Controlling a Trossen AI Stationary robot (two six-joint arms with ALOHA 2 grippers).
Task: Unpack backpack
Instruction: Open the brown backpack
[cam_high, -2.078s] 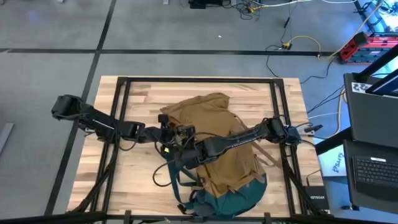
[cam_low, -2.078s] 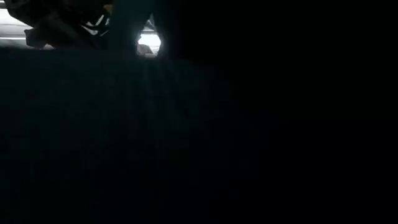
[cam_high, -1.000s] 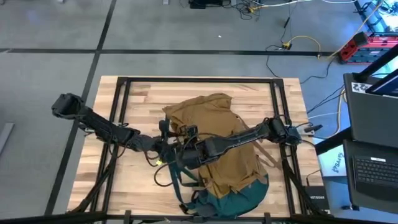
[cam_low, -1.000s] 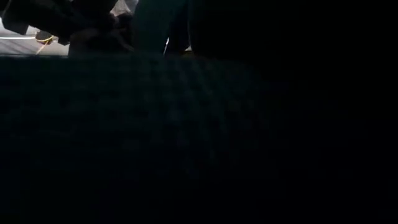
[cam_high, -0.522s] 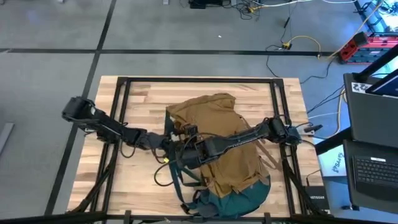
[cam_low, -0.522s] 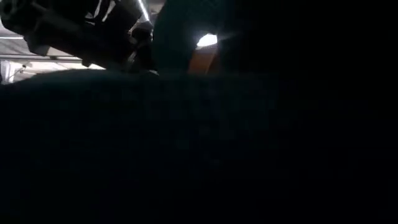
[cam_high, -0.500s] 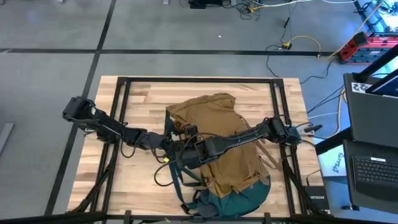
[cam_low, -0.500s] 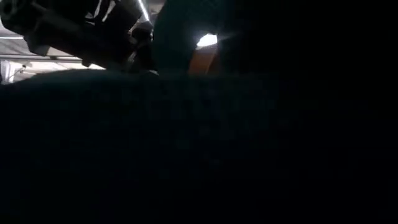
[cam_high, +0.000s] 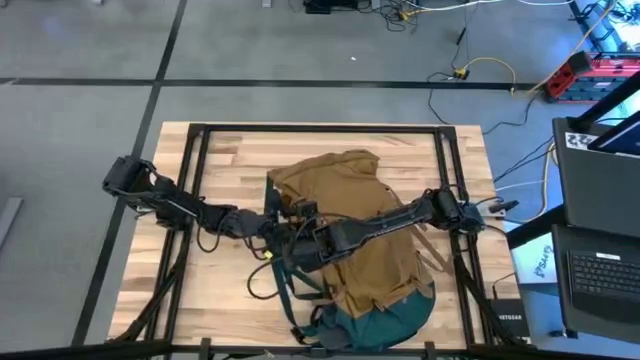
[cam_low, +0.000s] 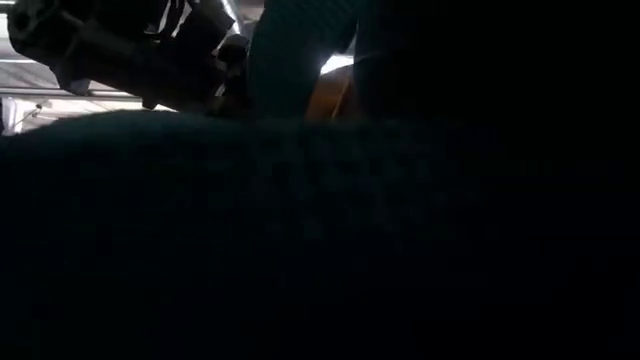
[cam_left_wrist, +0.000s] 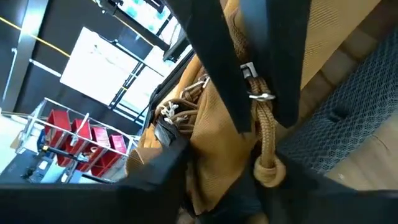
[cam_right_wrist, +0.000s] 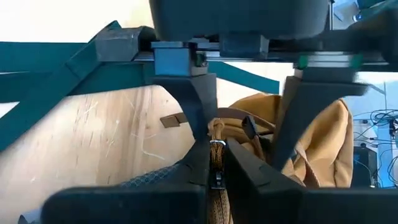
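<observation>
Since two seconds ago: left claw (cam_high: 272, 232) has barely moved. Backpack (cam_high: 350, 240) lies mid-counter (cam_high: 220, 150), teal base near. Right claw (cam_high: 292, 250) pinches a tan zipper cord (cam_right_wrist: 217, 186); left claw's fingers: cannot tell. Advice: pull the cord steadily along the zip (left claw bracing fabric).

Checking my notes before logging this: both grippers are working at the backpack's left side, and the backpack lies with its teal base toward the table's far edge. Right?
Not quite. In the high view the backpack has its teal base at the table's near edge, the tan top pointing to the far edge. The left gripper and right gripper do meet at its left side.
</observation>
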